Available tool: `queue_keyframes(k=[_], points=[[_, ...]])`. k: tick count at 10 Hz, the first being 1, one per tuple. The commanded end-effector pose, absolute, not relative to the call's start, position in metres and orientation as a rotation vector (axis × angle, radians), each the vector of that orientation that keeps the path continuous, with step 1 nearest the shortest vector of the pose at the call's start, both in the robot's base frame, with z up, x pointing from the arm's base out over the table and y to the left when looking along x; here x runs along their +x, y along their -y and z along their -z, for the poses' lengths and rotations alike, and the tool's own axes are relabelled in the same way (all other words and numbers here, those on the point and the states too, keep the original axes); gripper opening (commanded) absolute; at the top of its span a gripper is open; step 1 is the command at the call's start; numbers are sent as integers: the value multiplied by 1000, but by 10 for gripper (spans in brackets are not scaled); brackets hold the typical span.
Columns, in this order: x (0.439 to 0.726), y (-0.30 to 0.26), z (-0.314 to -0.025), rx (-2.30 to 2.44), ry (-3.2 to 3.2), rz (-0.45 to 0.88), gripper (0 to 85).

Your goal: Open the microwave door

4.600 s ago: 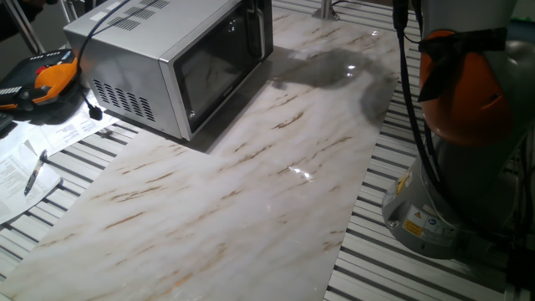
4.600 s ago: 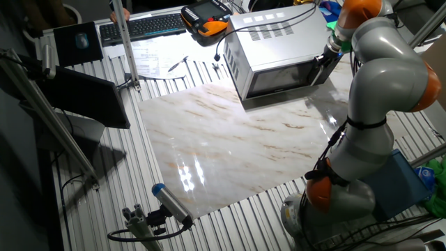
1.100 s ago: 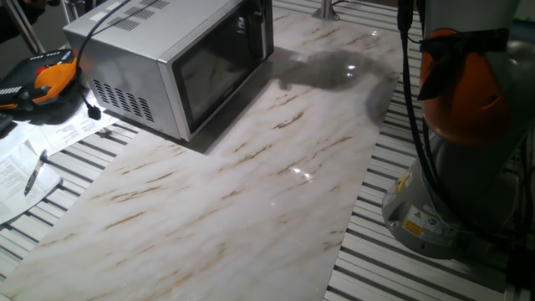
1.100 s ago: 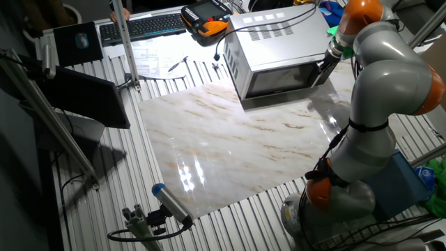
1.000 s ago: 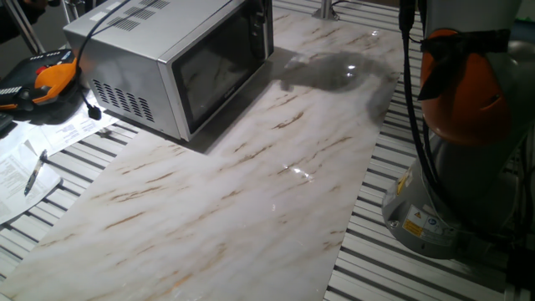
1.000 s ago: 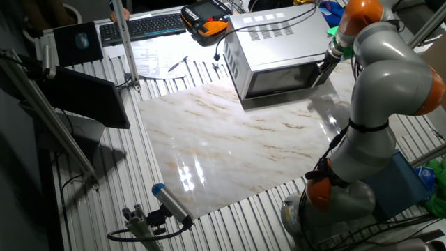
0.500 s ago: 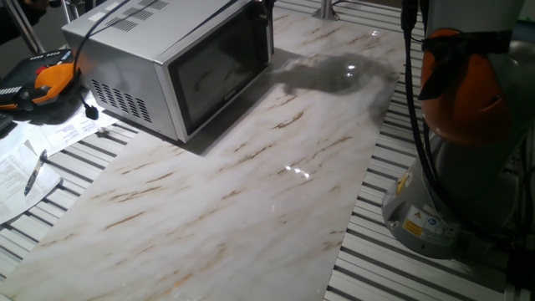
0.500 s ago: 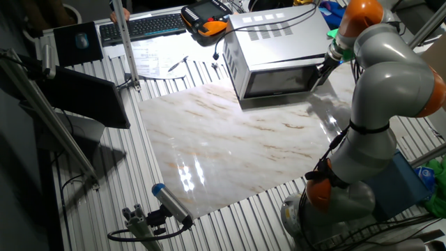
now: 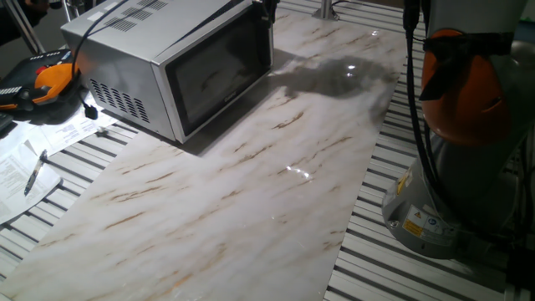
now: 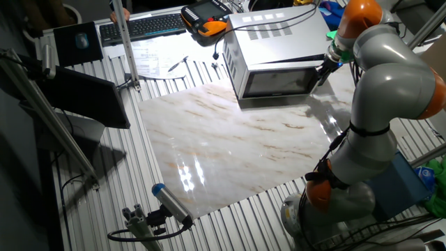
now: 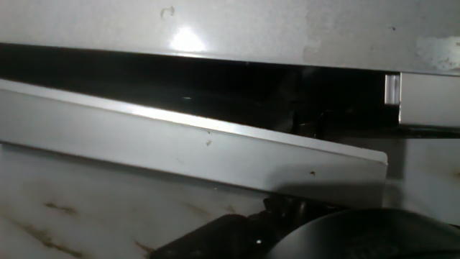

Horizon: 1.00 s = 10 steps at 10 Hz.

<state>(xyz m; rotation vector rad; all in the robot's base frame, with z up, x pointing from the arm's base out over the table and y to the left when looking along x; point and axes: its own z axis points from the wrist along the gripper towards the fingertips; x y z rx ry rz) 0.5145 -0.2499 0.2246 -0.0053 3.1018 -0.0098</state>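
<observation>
The silver-grey microwave (image 9: 125,50) stands at the back left of the marble slab; it also shows in the other fixed view (image 10: 275,31). The microwave door (image 9: 221,71), with its dark glass, stands slightly ajar at its handle end. In the hand view the door's top edge (image 11: 201,147) is angled away from the oven body (image 11: 215,29), with a dark gap between them. My gripper (image 10: 322,72) sits at the door's handle end, slightly open; its fingers are mostly hidden. Only its tip (image 9: 267,10) shows at the top of one fixed view.
An orange teach pendant (image 9: 54,79) and papers with a pen (image 9: 33,167) lie left of the microwave. A keyboard (image 10: 139,26) and a dark monitor (image 10: 90,97) stand beyond the marble slab (image 9: 251,192). My arm's base (image 9: 468,125) stands at the slab's right edge.
The door's handle end has swung a little away from the oven body, and my gripper has moved outward with it. The microwave itself has shifted slightly.
</observation>
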Motion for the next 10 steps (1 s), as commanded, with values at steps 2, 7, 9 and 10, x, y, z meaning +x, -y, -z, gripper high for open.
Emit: queue_keyframes(k=[2,7,9,10], points=[[513,250,-225,4,-3109,0,340],[501,244,-252,47,-3139,0,340],[500,242,-274,62,-3160,13,340],[502,241,-285,67,-3166,28,340]])
